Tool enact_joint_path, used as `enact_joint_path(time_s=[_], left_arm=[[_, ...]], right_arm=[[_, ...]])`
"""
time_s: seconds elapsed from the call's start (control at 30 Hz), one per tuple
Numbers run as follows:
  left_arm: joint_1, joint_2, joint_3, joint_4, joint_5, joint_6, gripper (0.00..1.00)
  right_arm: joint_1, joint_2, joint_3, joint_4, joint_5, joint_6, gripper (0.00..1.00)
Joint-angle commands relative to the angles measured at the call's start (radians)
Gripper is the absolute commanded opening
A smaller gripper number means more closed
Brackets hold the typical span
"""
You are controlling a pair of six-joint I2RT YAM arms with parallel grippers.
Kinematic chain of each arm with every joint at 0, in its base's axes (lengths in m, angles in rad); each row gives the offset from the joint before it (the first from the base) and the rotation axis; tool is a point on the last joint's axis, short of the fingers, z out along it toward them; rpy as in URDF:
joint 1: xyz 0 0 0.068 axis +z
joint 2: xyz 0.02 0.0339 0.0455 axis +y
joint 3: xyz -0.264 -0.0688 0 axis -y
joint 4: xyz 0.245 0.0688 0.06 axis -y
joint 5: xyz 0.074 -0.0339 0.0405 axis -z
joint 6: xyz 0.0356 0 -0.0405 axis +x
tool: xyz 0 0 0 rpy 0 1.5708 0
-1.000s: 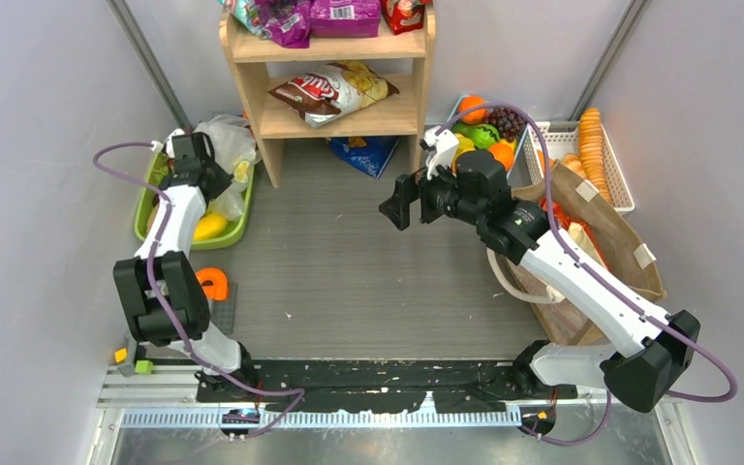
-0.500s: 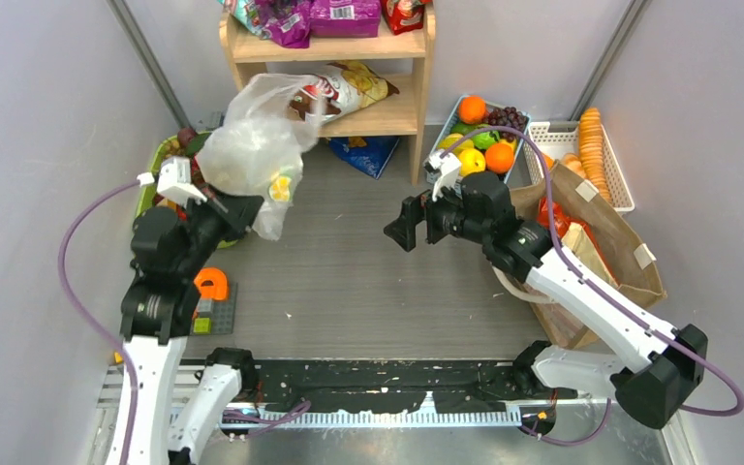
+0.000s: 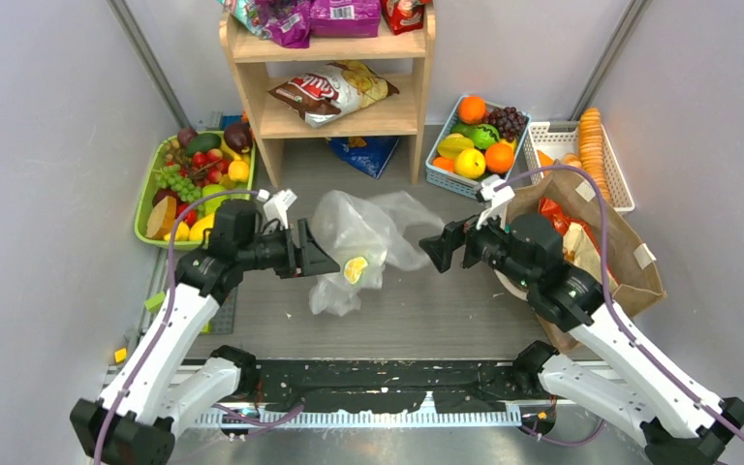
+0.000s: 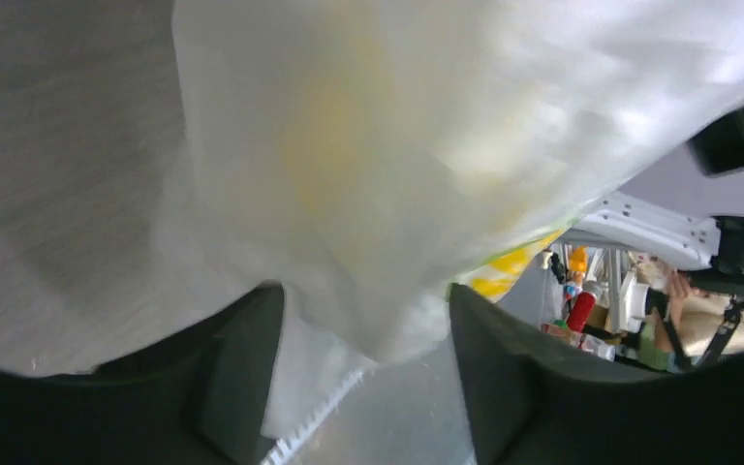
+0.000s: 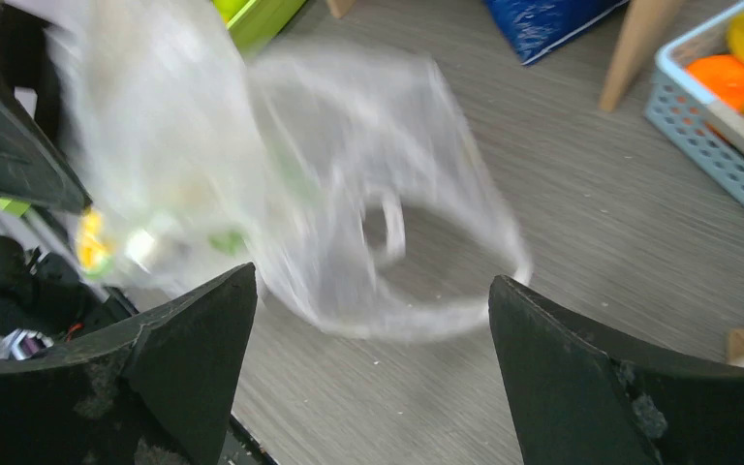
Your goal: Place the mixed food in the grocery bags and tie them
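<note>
Clear plastic bag (image 3: 358,232) is mid-counter (image 3: 387,310), between the two grippers. It is bunched and blurred, and I cannot tell whether its bottom rests on the surface. A yellow item (image 3: 356,269) shows through the film on the near side.

Left gripper (image 3: 318,258) is at the bag's left edge. In the wrist view its jaws stand partly apart with film between them; whether they pinch it I cannot tell.

Right gripper (image 3: 438,252) faces the bag's right edge, just beside it, jaws spread wide and holding nothing.

Brown bag (image 3: 630,262) lies at the right with a red packet (image 3: 552,211) inside.

The green basket (image 3: 143,205) far left and the blue basket (image 3: 450,180) far right hold fruit (image 3: 472,163). Between them the wooden shelf (image 3: 349,121) carries snack packets (image 3: 334,92).
</note>
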Motion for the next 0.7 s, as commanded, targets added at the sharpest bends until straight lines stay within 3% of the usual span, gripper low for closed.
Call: enact_joint_path(time_s=[0.0, 0.07, 0.23, 0.3, 0.33, 0.5, 0.67], left_arm=[[-0.019, 0.072, 0.088, -0.244, -0.212, 0.167, 0.83], [-0.019, 0.045, 0.109, -0.274, -0.358, 0.183, 0.98], [-0.039, -0.023, 0.121, -0.231, -0.421, 0.197, 1.0], [-0.086, -0.023, 0.107, -0.199, -0.423, 0.21, 0.96], [-0.116, -0.019, 0.098, -0.181, -0.432, 0.214, 0.9], [-0.282, 0.004, 0.03, -0.145, -0.576, 0.193, 0.84], [-0.423, -0.008, -0.09, 0.03, -0.597, 0.091, 0.8]], right_arm=[[0.006, -0.057, 0.001, -0.069, 0.155, 0.0, 0.98], [0.005, -0.045, 0.011, -0.114, 0.176, 0.005, 0.97], [0.006, 0.038, 0.048, -0.198, 0.214, 0.017, 0.97], [0.005, 0.077, 0.058, -0.202, 0.202, 0.022, 0.99], [0.006, 0.105, 0.066, -0.202, 0.183, 0.025, 0.95], [0.017, 0.226, 0.085, -0.225, 0.076, 0.01, 0.75], [0.104, 0.291, 0.04, -0.212, 0.004, -0.102, 0.75]])
